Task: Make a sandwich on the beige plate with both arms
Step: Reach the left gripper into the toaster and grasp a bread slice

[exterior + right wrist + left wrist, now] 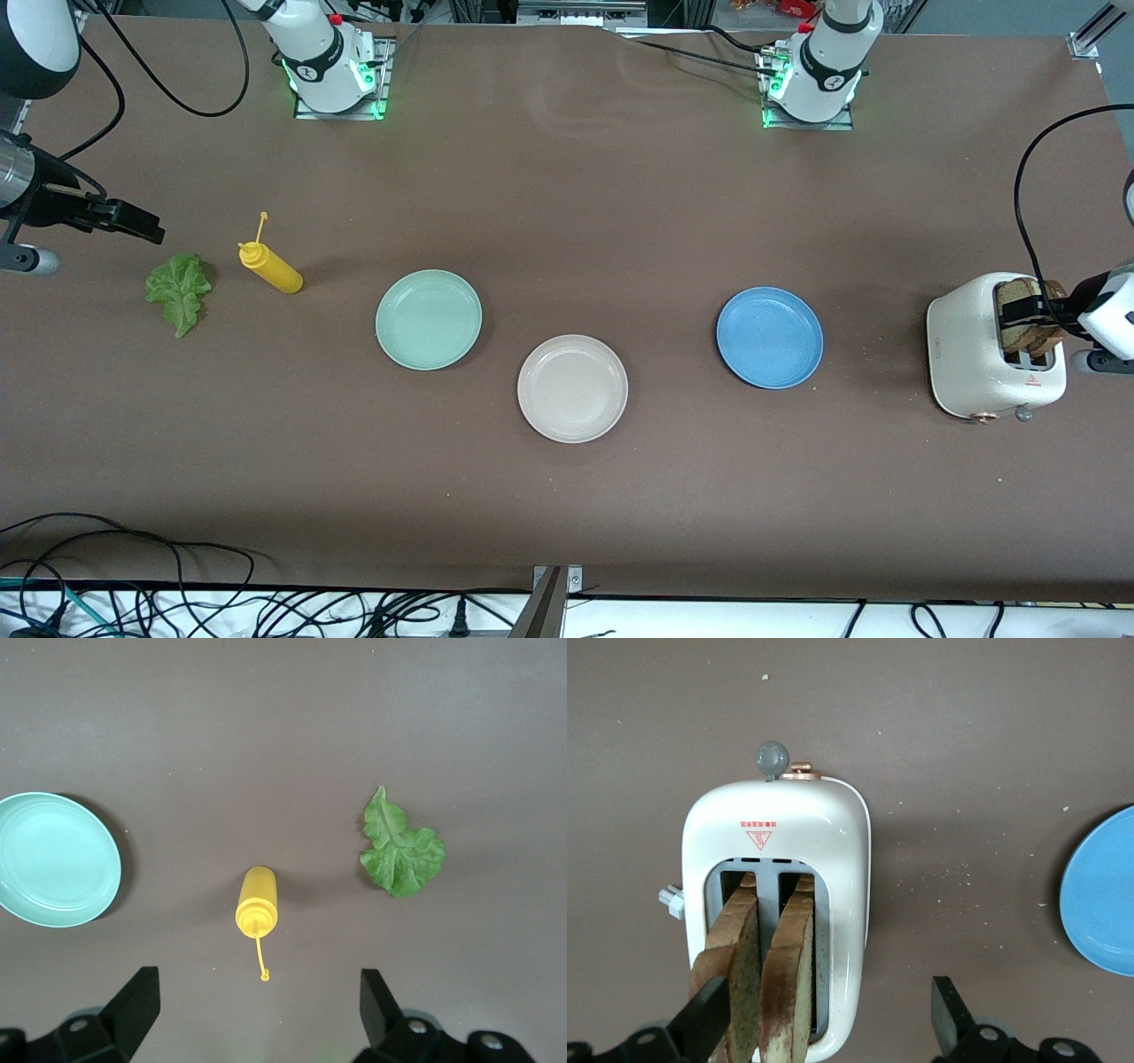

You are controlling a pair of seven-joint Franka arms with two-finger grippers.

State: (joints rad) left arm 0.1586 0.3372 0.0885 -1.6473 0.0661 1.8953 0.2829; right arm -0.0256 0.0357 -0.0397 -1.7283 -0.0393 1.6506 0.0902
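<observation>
The beige plate [572, 388] lies bare at mid-table, nearest the front camera of the three plates. Two speckled tan bread slices [1032, 312] [788, 970] stand upright in the slots of a cream toaster [983, 354] [780, 868] at the left arm's end. My left gripper [1032, 317] [828, 1019] hovers over them, open, its fingers wide on either side of the slices and the toaster's edge. A ruffled green lettuce leaf [180, 291] [403, 850] lies flat at the right arm's end. My right gripper [142, 223] [257, 1010] hangs open above the table by the lettuce, holding nothing.
A yellow squeeze bottle [270, 268] [257, 902] lies on its side between the lettuce and a mint-green plate [429, 319] [53, 859]. A blue plate [769, 337] [1103, 895] sits between the beige plate and the toaster. Cables trail along the table's near edge.
</observation>
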